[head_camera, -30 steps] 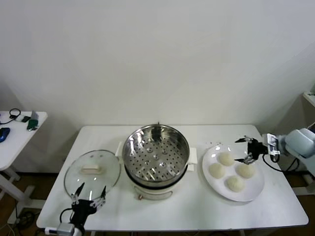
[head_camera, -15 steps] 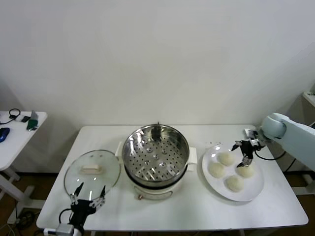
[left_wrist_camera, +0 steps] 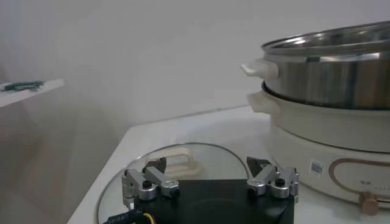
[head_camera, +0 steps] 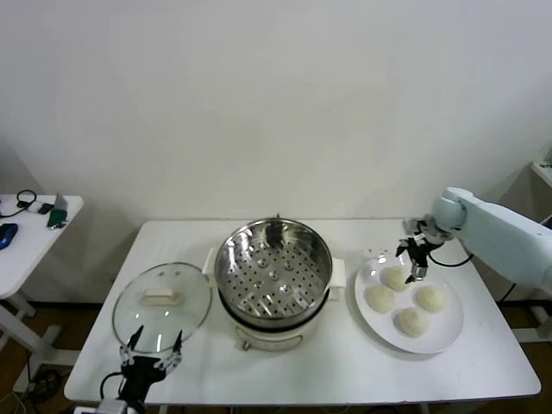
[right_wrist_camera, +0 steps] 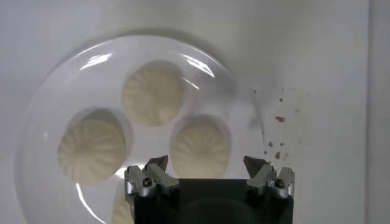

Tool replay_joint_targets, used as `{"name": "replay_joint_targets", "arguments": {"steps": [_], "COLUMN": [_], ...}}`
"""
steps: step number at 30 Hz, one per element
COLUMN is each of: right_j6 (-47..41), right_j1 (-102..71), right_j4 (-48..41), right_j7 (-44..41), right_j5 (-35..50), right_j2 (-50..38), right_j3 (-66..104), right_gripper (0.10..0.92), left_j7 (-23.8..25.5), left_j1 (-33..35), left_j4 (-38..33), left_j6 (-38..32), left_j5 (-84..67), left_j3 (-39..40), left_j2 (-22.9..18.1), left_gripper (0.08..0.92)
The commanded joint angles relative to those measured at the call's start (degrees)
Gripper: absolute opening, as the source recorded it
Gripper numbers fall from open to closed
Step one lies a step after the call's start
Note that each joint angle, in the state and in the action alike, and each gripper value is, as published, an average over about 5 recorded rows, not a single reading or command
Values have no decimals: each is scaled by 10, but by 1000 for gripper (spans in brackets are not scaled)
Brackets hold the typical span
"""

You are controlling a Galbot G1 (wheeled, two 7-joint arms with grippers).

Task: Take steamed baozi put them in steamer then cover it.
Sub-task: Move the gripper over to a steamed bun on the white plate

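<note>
Steel gleams at the middle of the table in the head view: the steamer stands uncovered, its perforated tray bare. To its left the cover lies flat on the table, handle up. To its right a plate carries all four baozi. The right gripper hangs over the far bun with its jaws wide and nothing held. The left gripper waits at the near left edge, just short of the cover, also spread wide and empty.

From the left wrist, the left gripper shows both fingers well apart, the cover just beyond them and the steamer farther off on its cream base.

From the right wrist, the right gripper looks straight down on the plate; one bun sits between the open fingers, not yet touched — the others lie beside it.

By my reading nothing is done yet: no bun is in the steamer and the cover is off. Four transfers and the covering remain — the first pick looks about to begin.
</note>
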Motion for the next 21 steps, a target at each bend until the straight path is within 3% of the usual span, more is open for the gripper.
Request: {"name": "replay_joint_targets", "arguments": {"steps": [1, 21], "right_j6": [-4, -1], "right_j1": [-19, -30], "right_j4": [-23, -33], "right_j7": [0, 0], "right_j5": [-9, -29], "right_j2": [20, 18], "right_j3": [18, 30], "right_gripper": [823, 747], "left_j7": [0, 4], "left_j1": [2, -3], "left_j4": [1, 3], "left_j6": [0, 5], "left_j5": [1, 5], "left_j3": [1, 6], "left_j2": [0, 0], "left_gripper": [823, 823]}}
